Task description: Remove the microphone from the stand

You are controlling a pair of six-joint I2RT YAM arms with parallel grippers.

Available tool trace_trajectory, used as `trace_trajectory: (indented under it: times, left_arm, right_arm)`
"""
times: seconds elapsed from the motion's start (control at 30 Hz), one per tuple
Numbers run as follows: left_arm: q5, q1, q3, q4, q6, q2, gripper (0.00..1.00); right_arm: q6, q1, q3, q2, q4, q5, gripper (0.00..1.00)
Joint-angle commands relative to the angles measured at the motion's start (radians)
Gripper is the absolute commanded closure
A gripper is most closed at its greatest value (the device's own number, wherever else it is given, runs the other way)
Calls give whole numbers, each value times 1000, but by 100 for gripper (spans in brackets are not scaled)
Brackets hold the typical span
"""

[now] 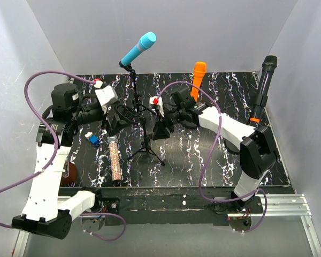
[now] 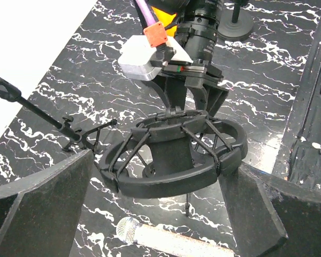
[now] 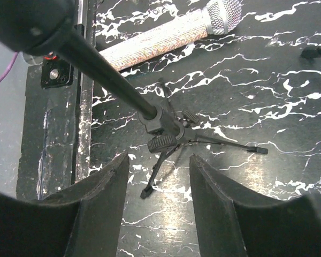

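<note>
A blue microphone sits tilted in the clip atop a black tripod stand. A glittery microphone lies flat on the marbled table, also in the left wrist view and the right wrist view. My left gripper is open, and in its wrist view the jaws straddle a black empty shock-mount ring. My right gripper is open and empty, and in its wrist view it hangs over the tripod's hub, beside the pole.
An orange microphone stands on a round base behind the right arm. A black microphone stands at the far right wall. A small blue object and a brown object lie at the left. White walls enclose the table.
</note>
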Motion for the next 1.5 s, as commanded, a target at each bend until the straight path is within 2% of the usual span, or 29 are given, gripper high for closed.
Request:
trace_trajectory:
  times: [0.0,0.2,0.3,0.5,0.7,0.9,1.1,1.23,1.47]
  left_arm:
    - [66,21,-9,15,25,-7,2]
    - [70,21,-18,46,-18,16,3]
    - [75,23,-21,48,-18,16,3]
    - [79,21,-18,37,-10,12,3]
    - [78,21,-20,18,22,12,3]
    - [73,21,-21,11,30,10,3]
    - [75,21,-20,2,34,7,3]
    - [72,21,-26,0,40,4,3]
    - [67,23,-29,-12,53,-5,2]
  right_arm:
    - [-23,1,42,28,-5,-47,46]
    - [16,1,29,66,45,12,52]
    - [32,0,19,71,55,-11,51]
    - [89,0,33,53,55,-85,43]
    - [123,0,64,83,68,-48,46]
    - [114,0,76,137,73,60,50]
    - [103,1,-25,137,108,177,52]
    - [65,1,-43,114,99,176,53]
    - [-12,1,-16,31,19,128,46]
